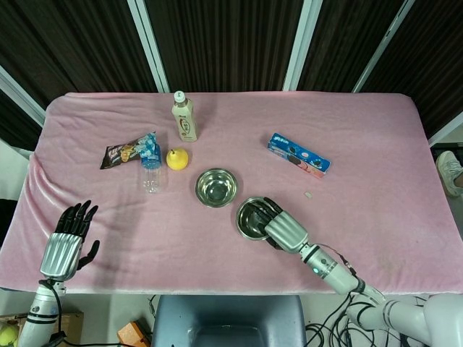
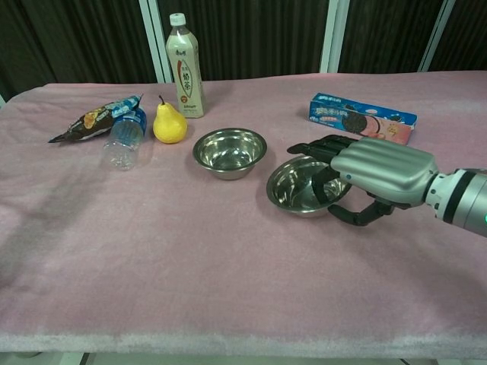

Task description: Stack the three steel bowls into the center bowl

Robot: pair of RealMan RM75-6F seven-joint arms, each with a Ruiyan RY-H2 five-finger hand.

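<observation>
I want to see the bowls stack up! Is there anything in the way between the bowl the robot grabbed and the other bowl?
Nothing visible. The right hand grips the near bowl, and only bare pink cloth lies between it and the center bowl.

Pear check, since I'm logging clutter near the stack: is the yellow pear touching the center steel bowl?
No, in the chest view the yellow pear stands apart from the center steel bowl, with bare pink cloth between them.
</observation>
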